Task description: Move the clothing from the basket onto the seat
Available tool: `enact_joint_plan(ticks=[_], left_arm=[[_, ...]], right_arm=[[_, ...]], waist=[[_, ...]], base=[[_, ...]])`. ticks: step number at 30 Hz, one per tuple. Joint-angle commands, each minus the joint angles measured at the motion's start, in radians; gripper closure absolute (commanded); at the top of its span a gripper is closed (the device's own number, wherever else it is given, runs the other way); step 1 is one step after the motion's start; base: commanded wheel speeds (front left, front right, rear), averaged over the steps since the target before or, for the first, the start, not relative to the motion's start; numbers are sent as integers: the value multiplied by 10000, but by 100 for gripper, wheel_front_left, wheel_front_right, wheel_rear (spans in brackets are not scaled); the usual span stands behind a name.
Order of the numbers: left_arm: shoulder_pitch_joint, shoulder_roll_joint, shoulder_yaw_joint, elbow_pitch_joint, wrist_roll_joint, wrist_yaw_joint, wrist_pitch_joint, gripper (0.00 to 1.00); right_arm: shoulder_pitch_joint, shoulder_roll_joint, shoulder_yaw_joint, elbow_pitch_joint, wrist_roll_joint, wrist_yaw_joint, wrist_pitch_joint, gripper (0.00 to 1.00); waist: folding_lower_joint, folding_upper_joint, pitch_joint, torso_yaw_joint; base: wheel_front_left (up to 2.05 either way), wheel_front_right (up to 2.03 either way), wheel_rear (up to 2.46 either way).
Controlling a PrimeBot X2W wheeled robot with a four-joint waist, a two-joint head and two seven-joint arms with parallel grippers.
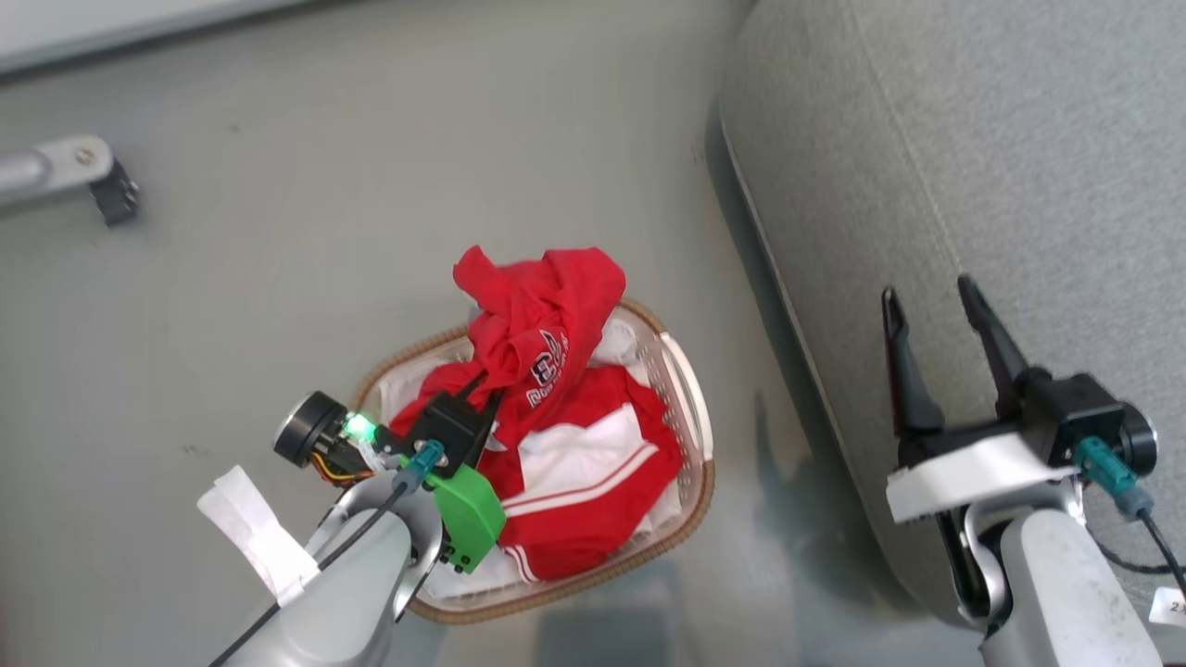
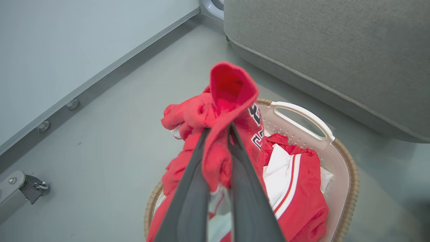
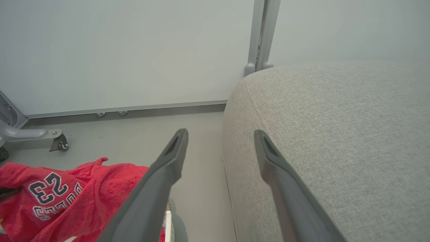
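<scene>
Grey floor; pale wall with metal baseboard rail; grey metal leg on black castor.

Bright, soft, even light fills every view. The seat throws a dim, soft-edged shadow along the floor. A small green lamp glows vividly. The head view looks slightly soft overall.

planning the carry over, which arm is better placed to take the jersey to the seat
Left. The left pincer is shut on the red jersey, bunched above the basket. The right pincer is open and empty at the seat's edge.
</scene>
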Motion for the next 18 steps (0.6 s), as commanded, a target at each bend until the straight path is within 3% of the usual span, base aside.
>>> enact_joint_plan(ticks=[1, 8, 18], left_arm=[[171, 159, -100, -140, 167, -23, -37, 100], [-286, 732, -332, -877, 301, -119, 58, 100], [-1450, 1839, -679, -2644, 80, -240, 1183, 100]], right_arm=[[321, -40, -6, 94, -102, -10, -19, 0], [931, -40, 152, 352, -269, -10, -19, 0], [1255, -38, 567, 523, -311, -10, -19, 0]], waist=[[0, 18, -1660, 538], [0, 18, -2956, 609], [0, 18, -3850, 669]], base=[[0, 0, 0], [0, 0, 0], [0, 0, 0]])
